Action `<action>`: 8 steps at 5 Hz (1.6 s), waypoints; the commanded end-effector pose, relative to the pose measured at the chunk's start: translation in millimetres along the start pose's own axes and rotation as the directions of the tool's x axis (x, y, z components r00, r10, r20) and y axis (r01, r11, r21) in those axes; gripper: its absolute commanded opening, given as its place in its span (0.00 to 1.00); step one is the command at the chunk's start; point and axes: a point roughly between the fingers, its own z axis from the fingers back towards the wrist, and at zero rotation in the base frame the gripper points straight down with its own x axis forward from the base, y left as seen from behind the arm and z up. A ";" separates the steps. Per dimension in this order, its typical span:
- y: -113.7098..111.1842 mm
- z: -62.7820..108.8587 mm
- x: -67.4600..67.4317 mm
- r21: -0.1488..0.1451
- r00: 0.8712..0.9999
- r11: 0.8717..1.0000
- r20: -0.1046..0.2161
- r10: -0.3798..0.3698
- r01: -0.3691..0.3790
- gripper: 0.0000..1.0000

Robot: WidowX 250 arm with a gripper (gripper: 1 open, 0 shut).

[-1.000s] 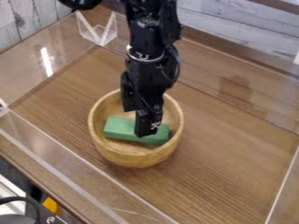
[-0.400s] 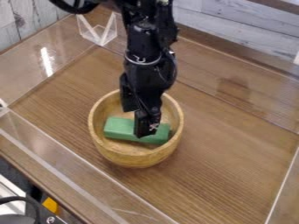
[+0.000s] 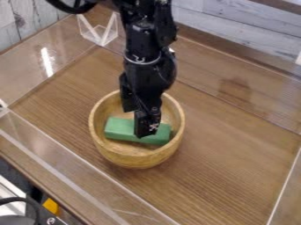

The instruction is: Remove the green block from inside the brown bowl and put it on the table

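Observation:
The brown bowl (image 3: 112, 149) sits on the dark wood table (image 3: 230, 123), a little toward the front. Inside it lies the green block (image 3: 120, 131), flat on the bowl's bottom. My black gripper (image 3: 139, 126) points straight down into the bowl, directly over the block. Its jaws stand open, with one finger (image 3: 150, 126) down at the block's upper face and the other behind it. The arm hides the middle of the block. Whether the fingertips touch the block I cannot tell.
Clear acrylic walls (image 3: 70, 189) edge the table at the front and left. A small clear acrylic stand (image 3: 98, 32) is at the back left. Bare tabletop lies to the right of the bowl and behind it.

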 end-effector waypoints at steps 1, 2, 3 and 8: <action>5.1 4.2 0.5 0.024 0.999 1.000 0.032 0.008 -0.008 1.00; 4.9 -1.8 -0.6 0.018 1.000 1.000 0.026 0.005 -0.006 1.00; 5.0 -7.7 -1.3 0.012 1.000 1.000 0.020 0.004 -0.004 1.00; 2.6 27.5 1.0 -0.006 0.997 0.998 0.042 0.059 -0.059 0.00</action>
